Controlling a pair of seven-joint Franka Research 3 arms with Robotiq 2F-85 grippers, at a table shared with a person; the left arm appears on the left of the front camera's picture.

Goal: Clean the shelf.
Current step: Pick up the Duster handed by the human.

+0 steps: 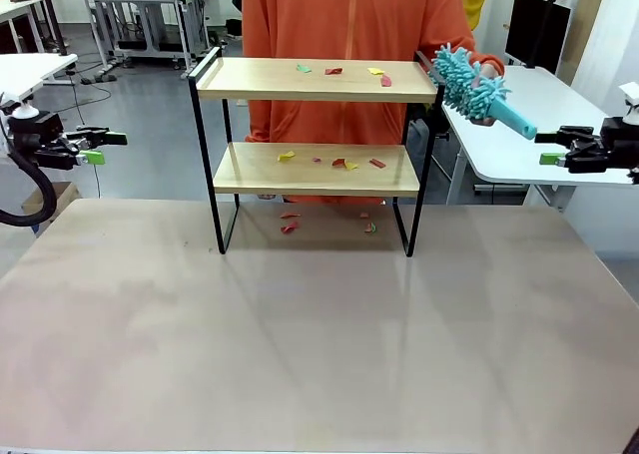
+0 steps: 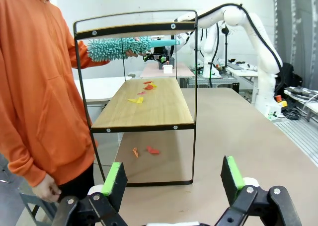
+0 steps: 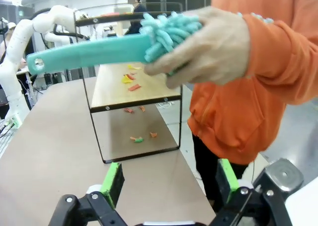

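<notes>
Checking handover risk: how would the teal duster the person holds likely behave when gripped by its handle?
The duster has a handle that looks like stiff, smooth plastic, possibly slippery. Its fluffy head bunches in the person's hand, so probably soft. Held out one-handed, likely light.

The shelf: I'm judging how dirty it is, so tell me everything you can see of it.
The shelf is a small two-tier rack: two light wooden boards in a thin black metal frame with raised end rails. It stands upright on the table, just before a person in orange. Coloured scraps lie on both boards and on the table beneath it.
</notes>
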